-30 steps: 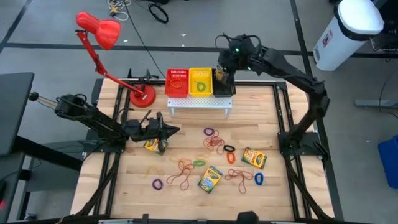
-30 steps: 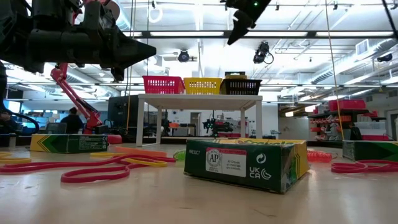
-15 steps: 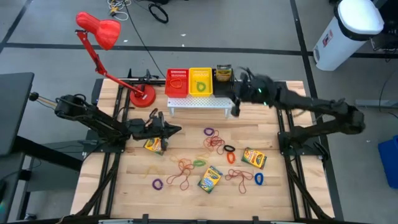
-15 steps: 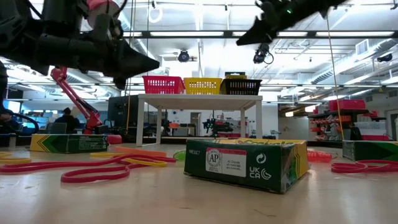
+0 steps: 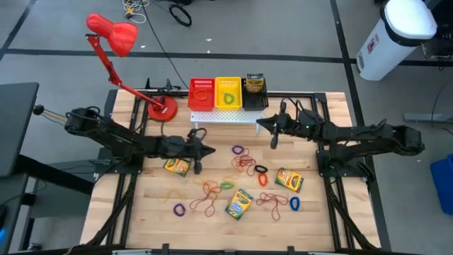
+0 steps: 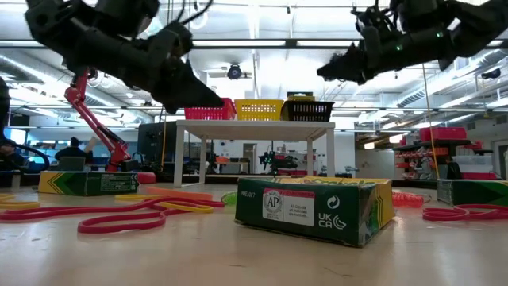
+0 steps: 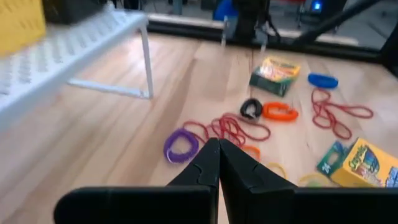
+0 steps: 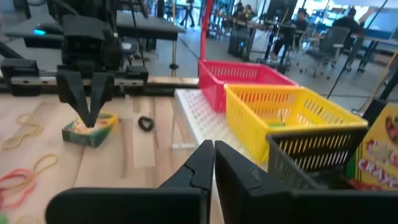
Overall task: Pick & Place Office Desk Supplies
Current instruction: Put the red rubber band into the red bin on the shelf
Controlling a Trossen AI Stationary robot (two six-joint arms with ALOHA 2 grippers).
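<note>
Left gripper: fingers pressed together with nothing between them, as the left wrist view shows; it hangs in the air left of centre in the high view, above the table, just beside one crayon box.
Right gripper: fingers likewise closed on nothing in the right wrist view; it hovers right of centre in the upper middle of the high view, near the right end of the white rack.
Black basket: on the rack, at its right end; a crayon box stands in it.
Yellow basket: middle of the rack; a green rubber band lies inside.
Red basket: left on the rack; a red band seems to lie inside.
Done: by my reading, one box and a few bands are put away.
Left to do: three boxes on the table, the one by the left gripper, a second at lower centre and a third at the right.
Loose bands: a purple one and a red tangle at centre, a black and an orange one beside it, a blue one at lower right, another purple one at lower left.
Judgement: most of the sorting remains; either gripper must open before its next pick.
Red desk lamp: upper left, apart from the work.
</note>
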